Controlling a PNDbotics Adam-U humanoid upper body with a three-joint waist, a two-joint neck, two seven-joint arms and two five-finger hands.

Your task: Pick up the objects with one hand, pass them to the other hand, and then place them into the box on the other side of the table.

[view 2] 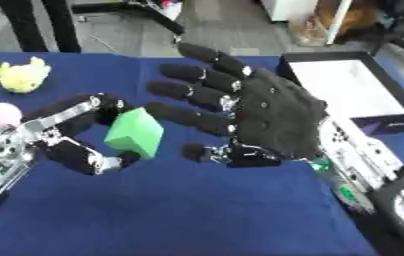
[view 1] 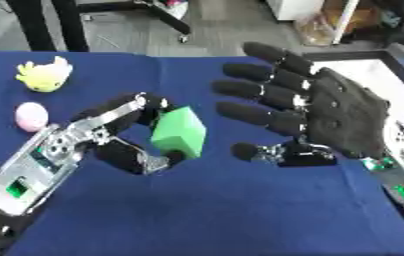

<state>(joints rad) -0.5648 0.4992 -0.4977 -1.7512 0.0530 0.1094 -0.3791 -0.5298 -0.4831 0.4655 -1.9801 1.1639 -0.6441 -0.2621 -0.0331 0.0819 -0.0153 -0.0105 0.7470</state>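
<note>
We see the left hand (view 1: pixel 83 142) pinching one green cube (view 1: pixel 179 132) mid-counter (view 1: pixel 214 220), right hand (view 2: pixel 271 117) beside it with fingers spread, one white-lined box (view 2: pixel 350 90) at the right edge, one yellow plush (view 1: pixel 45 75) and one pink ball (view 1: pixel 30 115) far left.

plush toy (view 1: pixel 45 75) behind ball (view 1: pixel 30 115), box (view 2: pixel 350 90) far right
</note>
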